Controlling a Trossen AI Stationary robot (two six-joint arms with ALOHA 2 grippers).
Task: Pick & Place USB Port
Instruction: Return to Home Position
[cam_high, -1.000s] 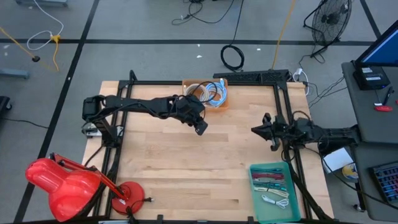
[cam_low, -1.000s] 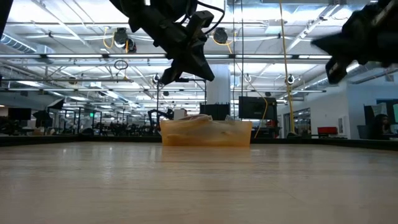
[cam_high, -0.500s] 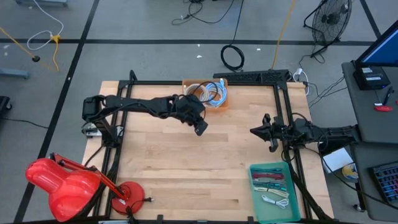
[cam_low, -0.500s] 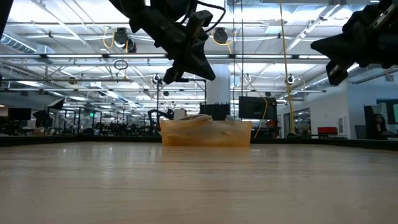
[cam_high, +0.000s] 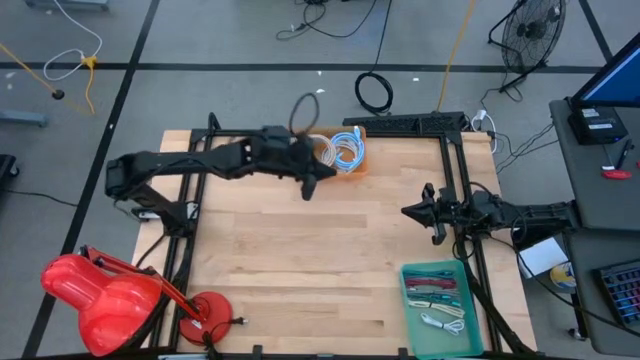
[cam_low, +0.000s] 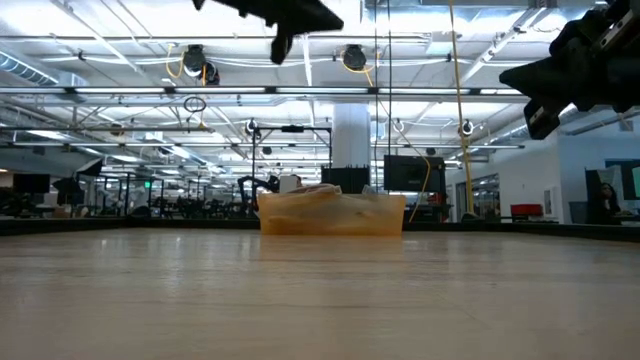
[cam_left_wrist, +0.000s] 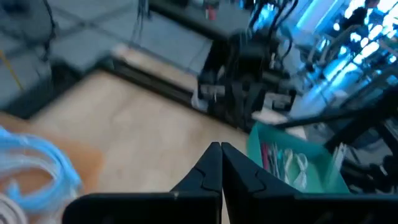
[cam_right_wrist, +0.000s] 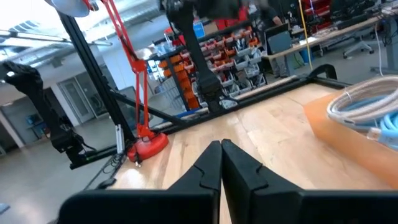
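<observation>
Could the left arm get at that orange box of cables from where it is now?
Probably yes. The left gripper, shut, hangs high right beside the orange bin, whose top is open, and nothing stands between them. It would need to open first.

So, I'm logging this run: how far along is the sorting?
Done: cables lie in the orange bin and the green bin. In hand: nothing; the left gripper, beside the orange bin, and the right gripper, at the right edge, are shut and empty. Left: probably only the return home.
</observation>
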